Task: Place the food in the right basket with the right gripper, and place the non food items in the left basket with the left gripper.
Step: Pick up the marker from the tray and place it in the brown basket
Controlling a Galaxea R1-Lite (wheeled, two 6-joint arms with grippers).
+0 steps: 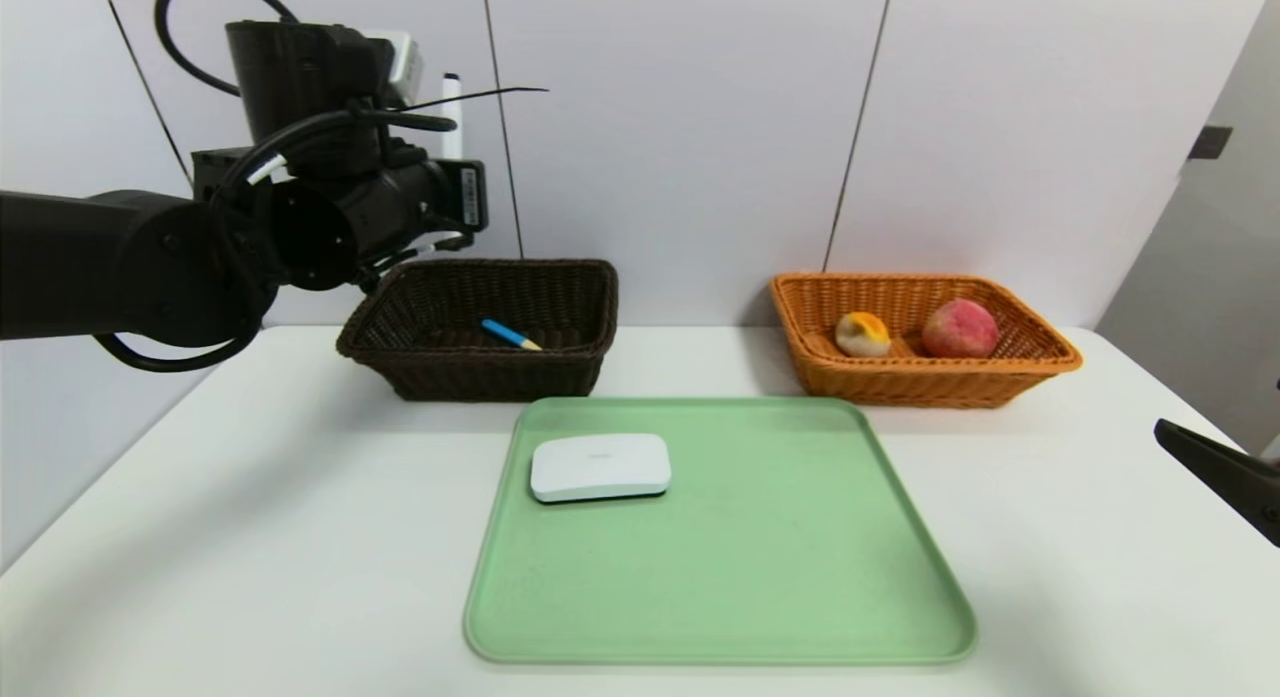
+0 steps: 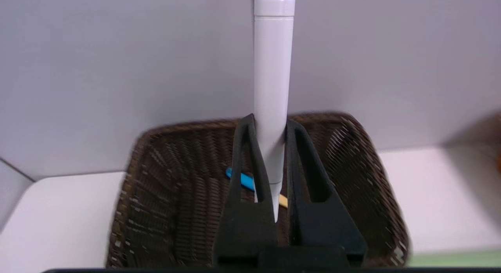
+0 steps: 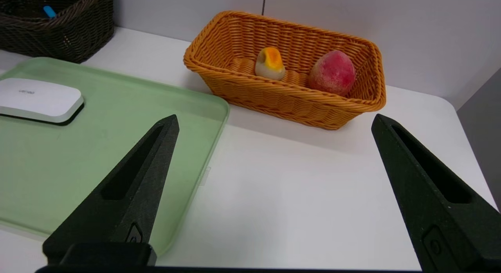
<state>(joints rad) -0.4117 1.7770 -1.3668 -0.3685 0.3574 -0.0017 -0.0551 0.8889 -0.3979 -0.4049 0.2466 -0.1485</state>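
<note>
White panelled wall behind a white table [image 1: 300, 497]; white marker [image 2: 272, 85], clamped between the left gripper's [image 2: 271, 124] jaws, over the dark brown basket [image 2: 145, 210]; risk: slim, smooth barrel could swivel or snag the rim if lowered askew; blue-handled spoon [image 2: 246, 181] inside basket; white box [image 1: 600, 467] on green tray [image 1: 740, 577]; right gripper [image 3: 275, 118] idle, jaws wide apart, near the tray's right side
</note>
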